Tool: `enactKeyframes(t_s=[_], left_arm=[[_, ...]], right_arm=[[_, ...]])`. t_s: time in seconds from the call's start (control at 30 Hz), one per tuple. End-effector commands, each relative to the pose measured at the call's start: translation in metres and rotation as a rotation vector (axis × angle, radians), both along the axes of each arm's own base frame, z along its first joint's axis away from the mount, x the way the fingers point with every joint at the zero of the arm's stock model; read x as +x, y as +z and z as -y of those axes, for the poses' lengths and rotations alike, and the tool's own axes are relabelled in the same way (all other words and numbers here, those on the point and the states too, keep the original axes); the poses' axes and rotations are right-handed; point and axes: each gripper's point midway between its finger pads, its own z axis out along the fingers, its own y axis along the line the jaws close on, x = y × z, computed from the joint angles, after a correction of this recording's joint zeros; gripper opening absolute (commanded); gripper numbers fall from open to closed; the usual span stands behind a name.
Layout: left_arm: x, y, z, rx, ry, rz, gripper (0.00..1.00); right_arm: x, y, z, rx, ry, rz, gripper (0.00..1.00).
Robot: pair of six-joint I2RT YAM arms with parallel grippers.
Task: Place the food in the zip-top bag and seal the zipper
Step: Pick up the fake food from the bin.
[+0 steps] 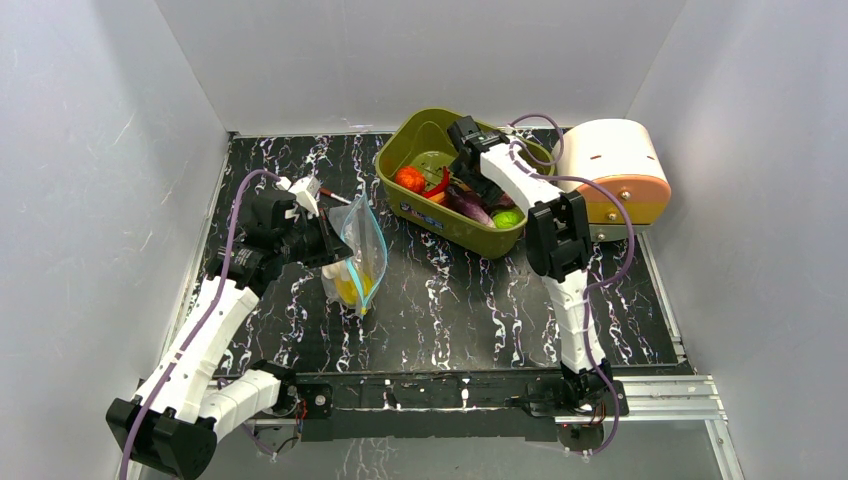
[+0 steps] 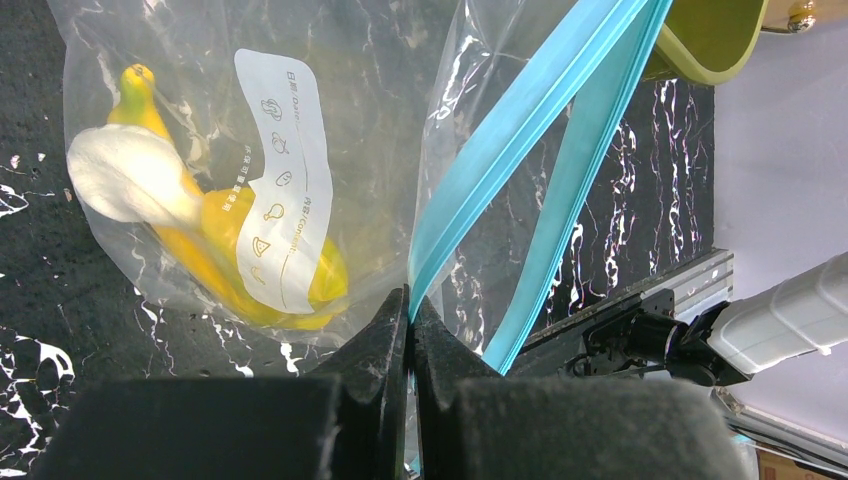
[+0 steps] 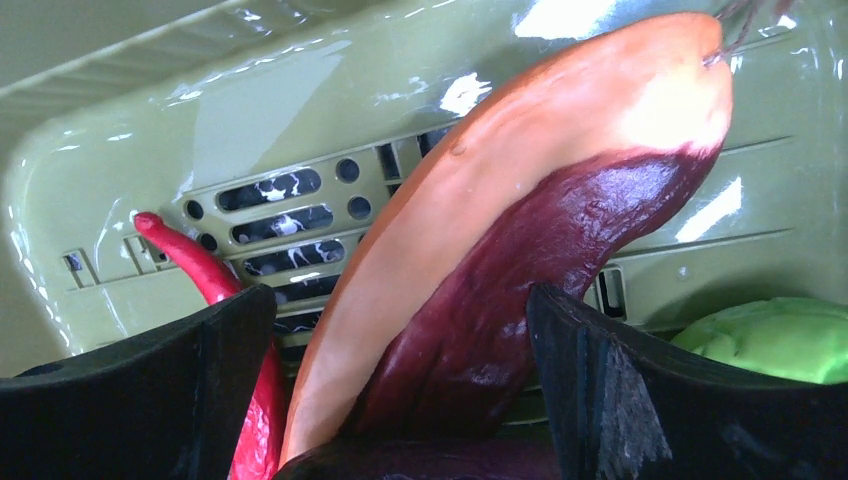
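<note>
Grips zip-top bag (image 2: 200, 60) with clenched left hand (image 2: 410, 300), banana (image 2: 215, 270) at ten o'clock; straddles cured meat with released right hand (image 3: 395, 320).

Bright, even overhead light; glare streaks the olive tub (image 3: 300, 100) and zip-top bag (image 2: 180, 30); wrist-view foregrounds blur.

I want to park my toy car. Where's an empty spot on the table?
The biggest bare patch of table lies between the zip-top bag and the right arm, in front of the olive tub. Inside the tub it is crowded with food.
</note>
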Motion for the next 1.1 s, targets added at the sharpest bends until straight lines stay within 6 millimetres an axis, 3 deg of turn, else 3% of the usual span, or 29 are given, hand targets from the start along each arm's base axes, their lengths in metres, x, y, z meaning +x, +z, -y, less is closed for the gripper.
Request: enactKeyframes(t_s=[0.0,0.17,0.27,0.37,0.43,0.57,0.77,1.07], left_arm=[[0.001,0.013,0.000,-0.004,-0.008,0.033,0.00],[0.002,0.014,0.000,0.000,-0.007,0.034,0.00],[0.003,0.014,0.000,0.002,-0.006,0.036,0.00],[0.003,0.014,0.000,0.002,-0.008,0.034,0.00],[0.003,0.014,0.000,0.001,-0.008,0.035,0.00],[0.004,0.014,0.001,0.000,-0.009,0.037,0.00],[0.003,0.013,0.001,-0.005,-0.012,0.039,0.00],[0.006,0.015,0.002,-0.013,-0.008,0.055,0.00]], right_arm=[[-0.013,-0.034,0.019,-0.007,-0.072,-0.125,0.98],[-0.008,-0.037,0.016,0.023,-0.059,-0.102,0.91],[0.001,-0.028,0.012,0.050,-0.036,-0.049,0.70],[0.008,-0.019,0.011,0.063,-0.021,-0.006,0.37],[0.009,-0.016,0.010,0.071,-0.014,0.002,0.26],[0.007,-0.009,0.007,0.092,-0.003,0.017,0.16],[0.017,0.022,-0.002,0.143,0.062,0.135,0.00],[0.021,0.065,-0.010,0.163,0.172,0.231,0.00]])
